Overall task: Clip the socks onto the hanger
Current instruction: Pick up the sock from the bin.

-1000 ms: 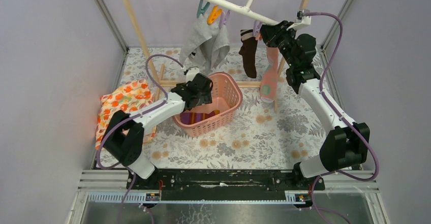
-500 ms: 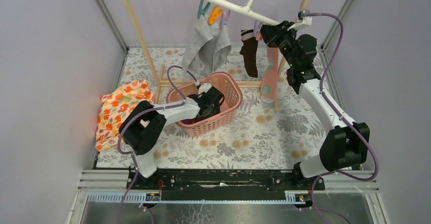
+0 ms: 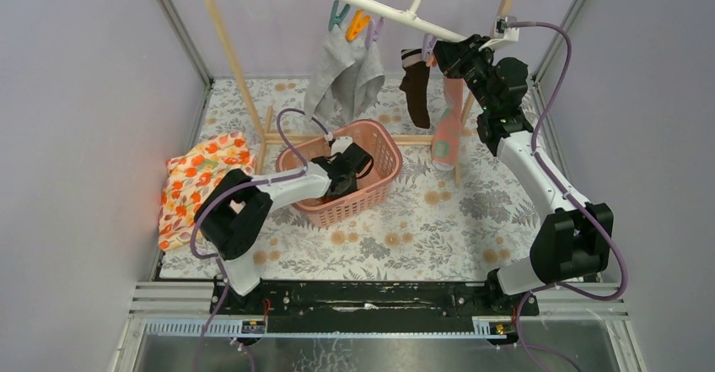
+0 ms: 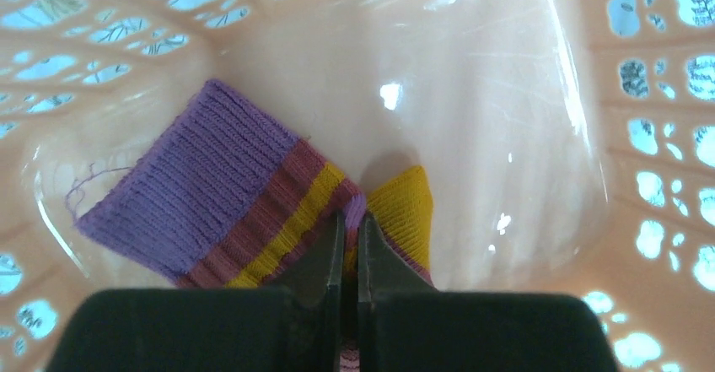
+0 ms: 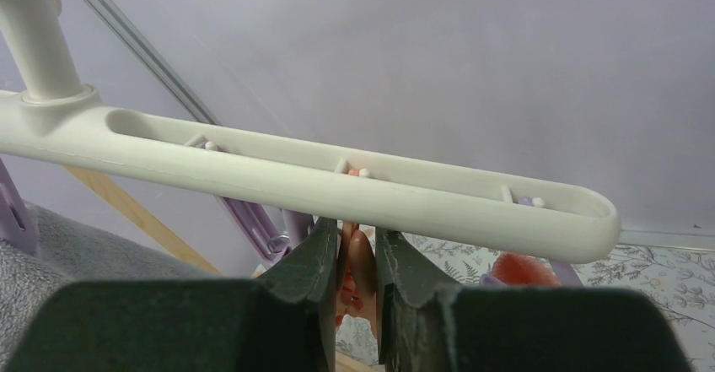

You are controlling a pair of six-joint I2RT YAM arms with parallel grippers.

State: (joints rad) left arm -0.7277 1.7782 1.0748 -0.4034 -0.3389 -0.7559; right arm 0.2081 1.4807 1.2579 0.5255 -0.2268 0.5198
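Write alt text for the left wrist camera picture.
The left gripper is shut on a purple sock with dark red and yellow stripes, pinching it beside its yellow toe. The sock lies on the floor of a pink basket with perforated walls.

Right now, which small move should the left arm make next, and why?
Probably lift straight up. The left gripper is shut on the striped purple sock, which lies on the floor of the pink basket, so it must clear the walls first. The right gripper pinches an orange clip under the white hanger, seemingly ready for it.
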